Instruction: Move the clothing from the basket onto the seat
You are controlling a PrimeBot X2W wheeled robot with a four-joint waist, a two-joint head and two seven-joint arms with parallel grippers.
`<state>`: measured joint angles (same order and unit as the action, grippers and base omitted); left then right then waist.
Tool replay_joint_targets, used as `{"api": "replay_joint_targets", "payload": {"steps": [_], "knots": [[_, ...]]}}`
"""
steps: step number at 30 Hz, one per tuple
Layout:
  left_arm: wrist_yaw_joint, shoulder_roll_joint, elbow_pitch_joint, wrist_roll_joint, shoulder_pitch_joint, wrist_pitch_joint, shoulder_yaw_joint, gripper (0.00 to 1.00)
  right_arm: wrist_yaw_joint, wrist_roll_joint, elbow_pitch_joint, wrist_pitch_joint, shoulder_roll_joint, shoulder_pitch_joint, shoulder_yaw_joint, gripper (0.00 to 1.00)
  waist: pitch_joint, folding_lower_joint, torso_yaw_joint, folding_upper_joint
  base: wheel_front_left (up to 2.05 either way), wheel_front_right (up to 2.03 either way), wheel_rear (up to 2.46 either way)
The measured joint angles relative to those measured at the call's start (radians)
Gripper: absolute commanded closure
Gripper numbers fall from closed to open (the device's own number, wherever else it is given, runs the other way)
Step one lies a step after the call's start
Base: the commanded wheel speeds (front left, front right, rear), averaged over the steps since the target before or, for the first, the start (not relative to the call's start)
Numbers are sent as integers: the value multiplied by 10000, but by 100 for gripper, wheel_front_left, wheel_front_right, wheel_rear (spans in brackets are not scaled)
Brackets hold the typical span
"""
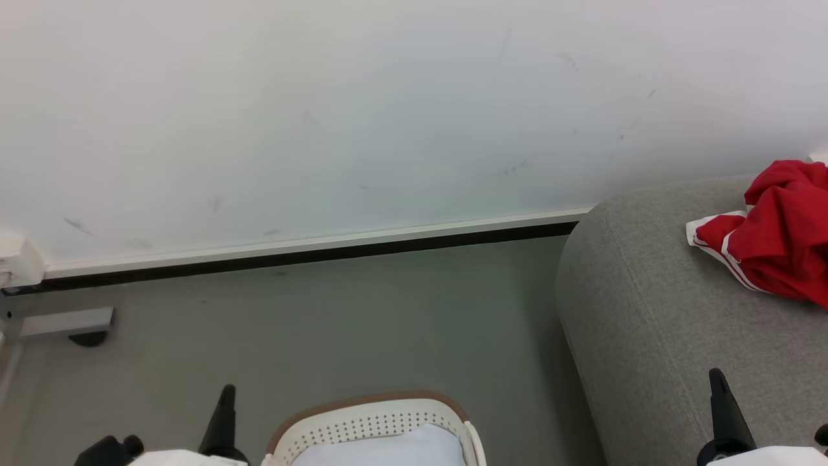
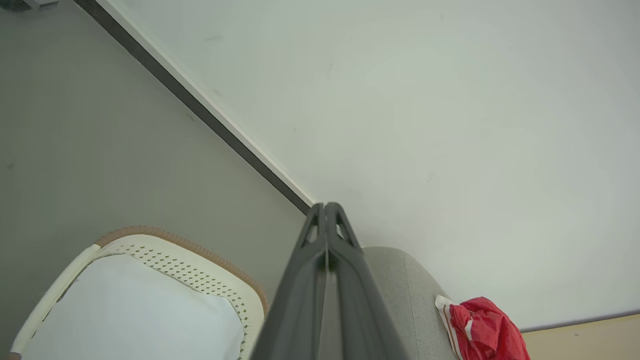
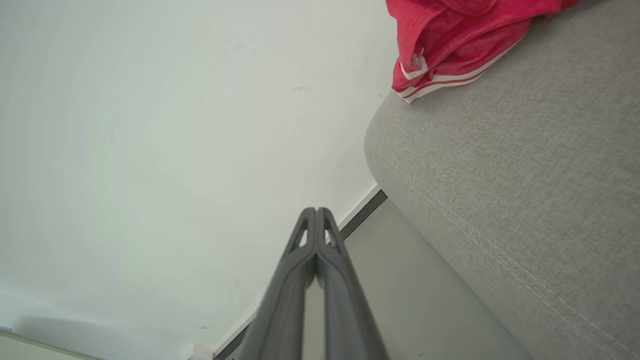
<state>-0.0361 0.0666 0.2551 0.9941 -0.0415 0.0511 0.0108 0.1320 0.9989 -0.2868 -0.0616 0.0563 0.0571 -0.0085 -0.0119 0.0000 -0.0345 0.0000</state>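
Observation:
Red clothing (image 1: 773, 236) with white stripes lies bunched on the grey seat (image 1: 647, 310) at the right; the same clothing (image 2: 482, 327) (image 3: 450, 40) appears in both wrist views. The cream basket (image 1: 369, 424) with a brown rim stands on the floor at the bottom centre, a white cloth inside. My left gripper (image 1: 226, 391) is shut, just left of the basket, holding nothing. My right gripper (image 1: 716, 375) is shut and empty over the seat's front part. In the wrist views the left gripper (image 2: 326, 206) and the right gripper (image 3: 316, 210) show their fingers pressed together.
A white wall (image 1: 323, 116) with a dark skirting strip (image 1: 310, 252) runs behind the grey floor (image 1: 356, 317). A grey bracket (image 1: 65, 321) sits low at the far left by the wall. Open floor lies between basket and wall.

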Motion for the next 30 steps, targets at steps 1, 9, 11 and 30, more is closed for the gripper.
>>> {"api": "replay_joint_targets", "payload": {"steps": [1,9,11,30], "knots": [[-6,-2,-4,140,-13,-29,-17,100,0,90,6,10,0,6,-12,100,2,0,5,0,0,0,0],[-163,-23,-15,993,-118,-263,-188,100,-2,976,67,247,2,33,-148,100,18,0,42,0,0,0,0],[-176,-27,-19,1154,-130,-330,-236,100,-2,1202,79,305,2,35,-182,100,23,0,52,0,0,0,0],[-441,-88,-42,2941,-328,-811,-608,100,-2,2997,215,796,4,215,-447,100,61,0,141,0,0,0,0]]}}
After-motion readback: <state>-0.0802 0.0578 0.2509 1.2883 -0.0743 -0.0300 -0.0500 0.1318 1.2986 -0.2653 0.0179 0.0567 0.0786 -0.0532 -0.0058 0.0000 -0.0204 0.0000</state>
